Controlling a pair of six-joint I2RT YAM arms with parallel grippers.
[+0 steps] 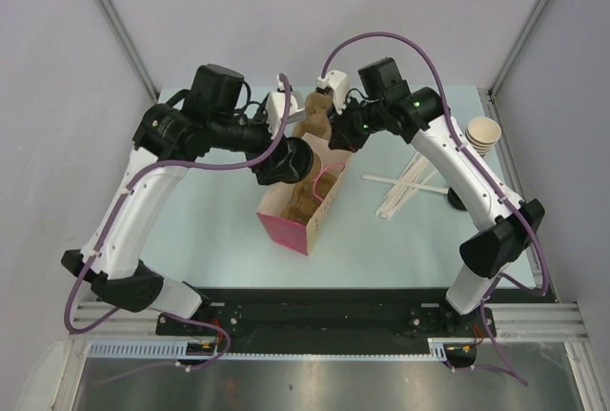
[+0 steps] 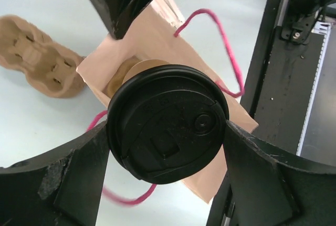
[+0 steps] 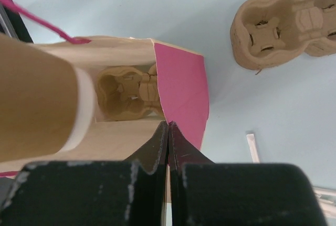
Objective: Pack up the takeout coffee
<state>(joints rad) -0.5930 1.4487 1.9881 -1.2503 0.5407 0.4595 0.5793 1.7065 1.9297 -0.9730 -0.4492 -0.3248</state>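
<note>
Left gripper [image 2: 167, 150] clamps the lidded coffee cup [image 2: 157, 108] over the open pink bag [image 3: 181, 87]; a cardboard cup tray [image 3: 128, 92] lies inside. Right gripper [image 3: 168, 138], fingers closed, pinches the bag's rim.

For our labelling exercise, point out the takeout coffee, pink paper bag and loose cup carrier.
takeout coffee [image 2: 168, 124], left wrist view, lid top
pink paper bag [image 3: 181, 95], right wrist view, pink side
loose cup carrier [image 3: 286, 21], right wrist view, middle

Robot lab cell: white panel walls [image 1: 48, 68], aluminium frame [image 1: 115, 25].
</note>
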